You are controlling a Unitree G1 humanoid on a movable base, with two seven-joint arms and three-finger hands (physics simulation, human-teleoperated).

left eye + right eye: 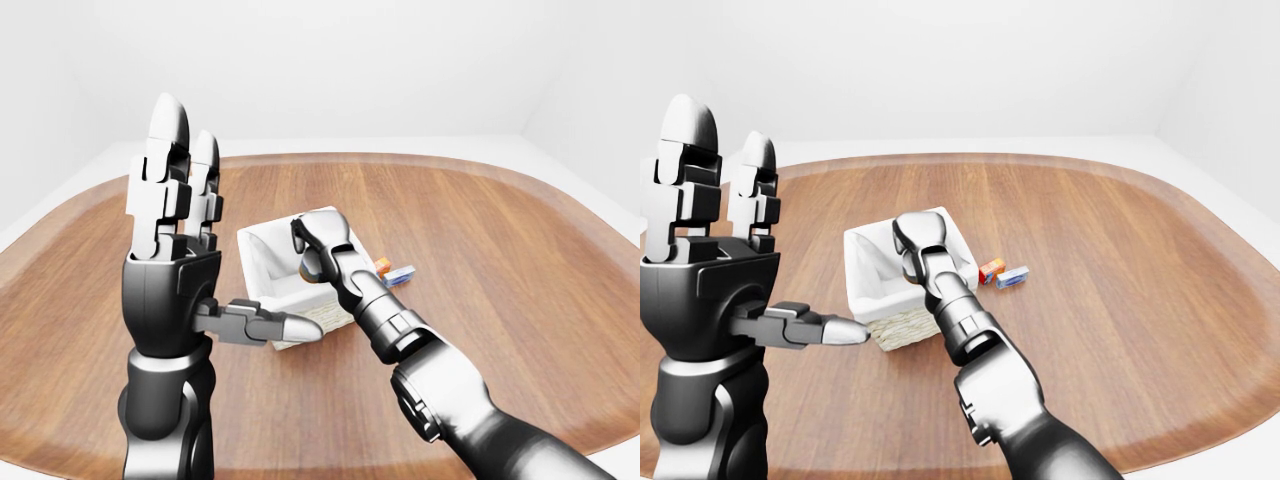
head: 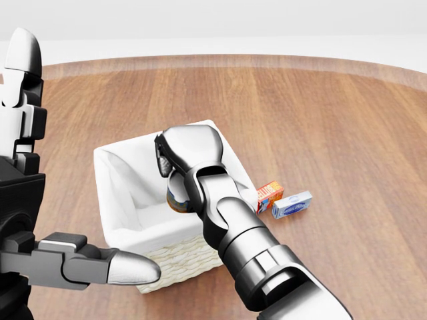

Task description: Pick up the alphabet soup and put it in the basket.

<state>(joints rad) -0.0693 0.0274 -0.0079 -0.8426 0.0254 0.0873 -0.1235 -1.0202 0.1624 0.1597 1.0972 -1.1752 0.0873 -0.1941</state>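
The alphabet soup can [image 2: 176, 198] is in my right hand [image 2: 167, 170], whose fingers are closed round it. Only the can's lower part shows under the fingers. The hand holds it over the inside of the white woven basket [image 2: 117, 175], near the basket's right wall, in the middle of the head view. I cannot tell whether the can touches the basket's floor. My left hand [image 1: 215, 235] is raised at the left of the views, fingers upright and thumb spread toward the basket. It is open, empty and apart from the basket.
A small orange box [image 2: 269, 196] and a blue-and-white box [image 2: 291, 205] lie on the round wooden table [image 2: 333, 120] just right of the basket. My right forearm [image 2: 260, 267] crosses the table below the basket.
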